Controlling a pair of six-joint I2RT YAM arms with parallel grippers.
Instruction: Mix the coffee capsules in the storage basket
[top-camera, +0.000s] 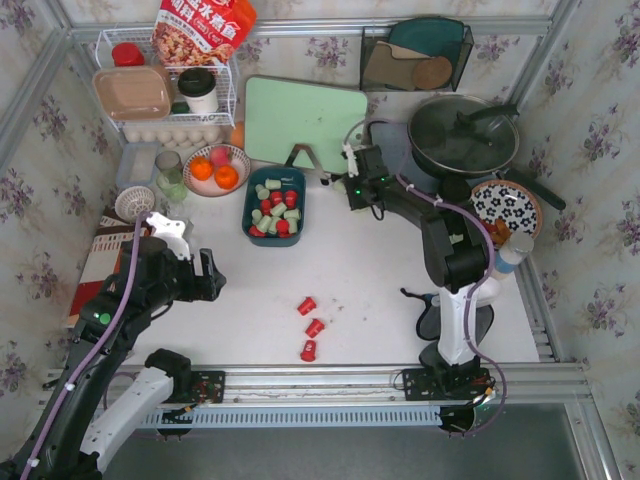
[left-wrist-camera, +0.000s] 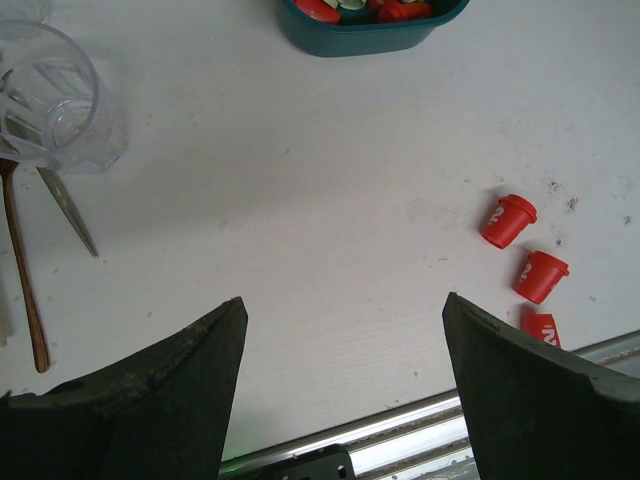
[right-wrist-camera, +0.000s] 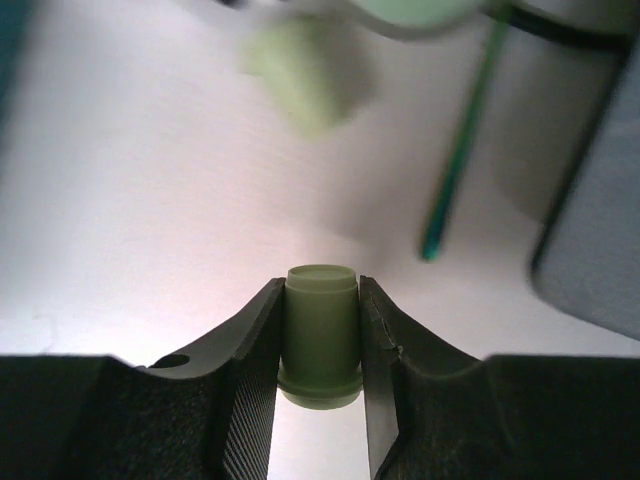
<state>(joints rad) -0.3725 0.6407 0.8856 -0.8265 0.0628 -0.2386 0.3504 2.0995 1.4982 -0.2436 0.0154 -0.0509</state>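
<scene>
The dark teal storage basket (top-camera: 249, 212) sits mid-table and holds several red and pale green coffee capsules (top-camera: 276, 208). Its near wall shows at the top of the left wrist view (left-wrist-camera: 360, 40). Three red capsules (top-camera: 307, 305) (top-camera: 315, 327) (top-camera: 309, 350) lie on the table in front, also in the left wrist view (left-wrist-camera: 508, 220) (left-wrist-camera: 541, 276) (left-wrist-camera: 541, 328). My right gripper (top-camera: 338, 183), just right of the basket, is shut on a pale green capsule (right-wrist-camera: 320, 335), gripped between its fingers (right-wrist-camera: 320, 300). My left gripper (top-camera: 210, 275) (left-wrist-camera: 345, 300) is open and empty over the near-left table.
A clear glass (left-wrist-camera: 50, 100) and a spoon (left-wrist-camera: 22, 270) lie left of my left gripper. A bowl of oranges (top-camera: 217, 168), a green cutting board (top-camera: 305, 120), a lidded pan (top-camera: 463, 135), a white wire rack (top-camera: 165, 90) and a black mesh holder (top-camera: 415, 55) stand behind.
</scene>
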